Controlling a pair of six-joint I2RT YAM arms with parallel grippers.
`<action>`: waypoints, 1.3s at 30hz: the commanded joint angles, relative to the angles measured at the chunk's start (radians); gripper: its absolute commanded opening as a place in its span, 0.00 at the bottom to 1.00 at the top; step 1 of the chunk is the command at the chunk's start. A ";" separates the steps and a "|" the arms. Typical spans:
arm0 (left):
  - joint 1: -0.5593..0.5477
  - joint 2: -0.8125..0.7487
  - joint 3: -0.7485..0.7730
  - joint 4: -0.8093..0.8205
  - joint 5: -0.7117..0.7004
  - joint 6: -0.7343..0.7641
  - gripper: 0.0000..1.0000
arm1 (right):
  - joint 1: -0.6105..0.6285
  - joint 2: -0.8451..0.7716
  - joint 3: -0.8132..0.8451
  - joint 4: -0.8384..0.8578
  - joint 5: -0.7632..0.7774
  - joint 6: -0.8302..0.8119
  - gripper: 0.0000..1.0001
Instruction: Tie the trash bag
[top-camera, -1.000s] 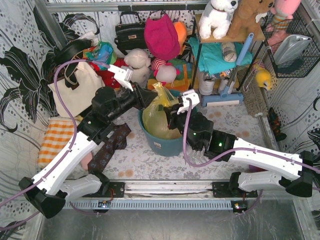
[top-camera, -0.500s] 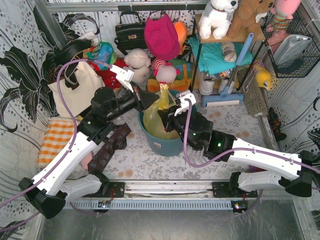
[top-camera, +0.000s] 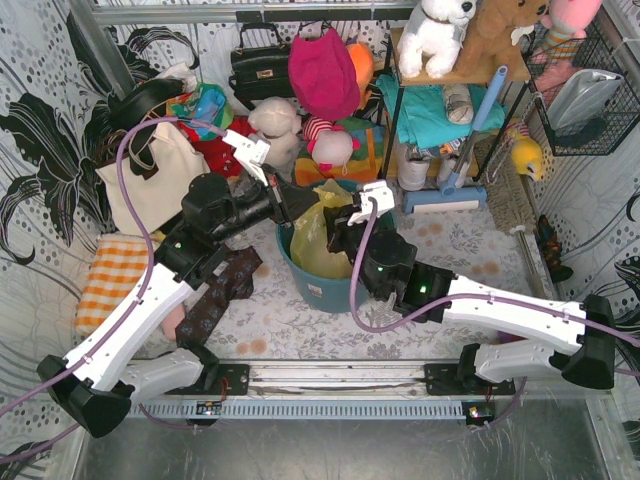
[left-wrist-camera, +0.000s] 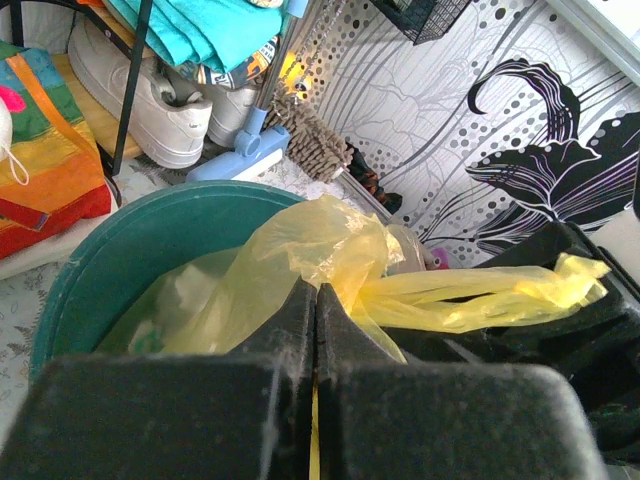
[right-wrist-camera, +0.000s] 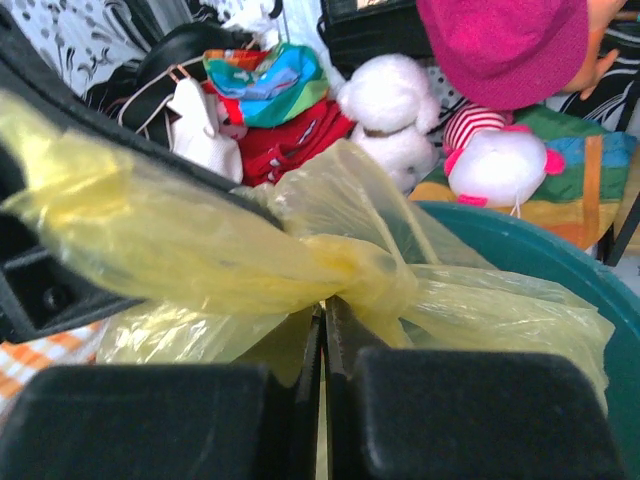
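Claws first: both clamped on the trash bag (top-camera: 318, 238), one tail of thin yellow plastic in each.

Nearest, right claw (right-wrist-camera: 322, 318): pads pressed together with no gap, a sliver of yellow film caught between them, tips tucked right under a bunched knot of plastic. Reaches in from the near right.

Left claw (left-wrist-camera: 316, 298): closed just as tight, plastic nipped at the tips, a twisted yellow tail running off to its right across the dark body of the other arm. Comes in from the left.

Reads as a tying grip: crossed ends held on opposite sides of the knot, so that drawing them apart would cinch it. Looks like a first knot already formed; cannot tell how snug.

As for the bag itself: sits inside the teal bucket (top-camera: 335, 290) at the middle of the table (top-camera: 460, 245), body sagging below the rim, neck gathered up above it, squarely between the two claws and touching both.

Left of the bucket, well apart: an orange checked cloth (top-camera: 112, 280), lying flat and out of the way.

Behind the cloth, against the wall: a cream tote (top-camera: 150, 178).

Farthest: soft toys (top-camera: 275, 125) piled along the back, clear of the work.
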 joint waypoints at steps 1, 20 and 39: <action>0.007 -0.023 0.033 -0.008 0.025 -0.013 0.00 | 0.005 0.019 -0.047 0.224 0.110 -0.106 0.00; 0.006 -0.104 -0.119 0.007 0.135 -0.218 0.00 | 0.005 0.072 -0.274 0.977 0.015 -0.475 0.00; 0.008 -0.171 -0.169 -0.006 0.079 -0.243 0.17 | 0.005 0.070 -0.418 1.247 -0.378 -0.467 0.00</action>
